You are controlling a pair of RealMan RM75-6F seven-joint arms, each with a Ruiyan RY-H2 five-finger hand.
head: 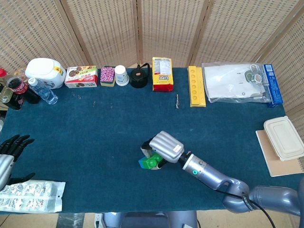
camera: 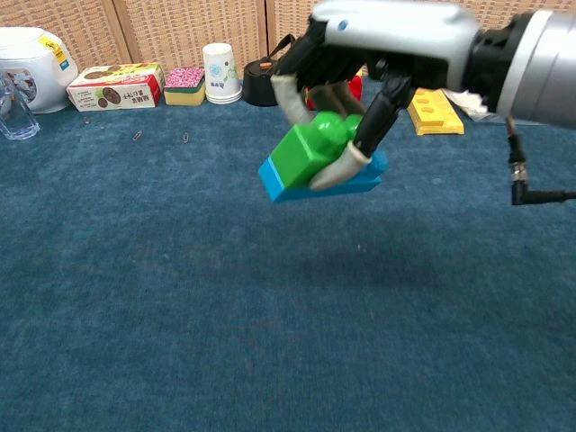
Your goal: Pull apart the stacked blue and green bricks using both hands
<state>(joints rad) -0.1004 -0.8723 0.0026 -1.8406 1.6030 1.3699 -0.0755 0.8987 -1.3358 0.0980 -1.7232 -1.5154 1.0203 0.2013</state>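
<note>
Left hand (head: pixel 10 152): at the table's (head: pixel 95 142) 9 o'clock edge, fingers spread, holding nothing; just above a clear blister pack (head: pixel 29 195) at the 8 o'clock corner. Seen in the head view only.

Far edge, 10 to 2 o'clock: bottles (head: pixel 19 89), white jar (head: pixel 46 72), snack box (head: pixel 81 76), sponge (head: pixel 107 76), paper cup (head: pixel 122 75), black pot (head: pixel 139 76), yellow packet (head: pixel 162 73), yellow tray (head: pixel 196 85), plastic bag (head: pixel 235 81), blue box (head: pixel 273 83). All well apart from the working area.

Bricks: green brick (camera: pixel 310 148) seated on blue brick (camera: pixel 317 183), joined, tilted, lifted clear of the cloth. Position just right of table centre, toward 6 o'clock.

Right hand (camera: pixel 360 85): fingers closed around the stack from above, one fingertip (camera: pixel 335 169) lying across the seam between green and blue. Firm hold on the pair, as far as the chest view shows.

On the table at 3 o'clock: lidded food tub (head: pixel 283 137).

Progress, judged: stack picked up, separation not begun. Left to do: bring the left hand across to grip one brick, then pull the two apart.

Room, judged: broad bare cloth between the left hand and the stack, nothing in the path. Near edge at 6 o'clock lies close below the right arm; blister pack sits close under the left hand's start.
</note>
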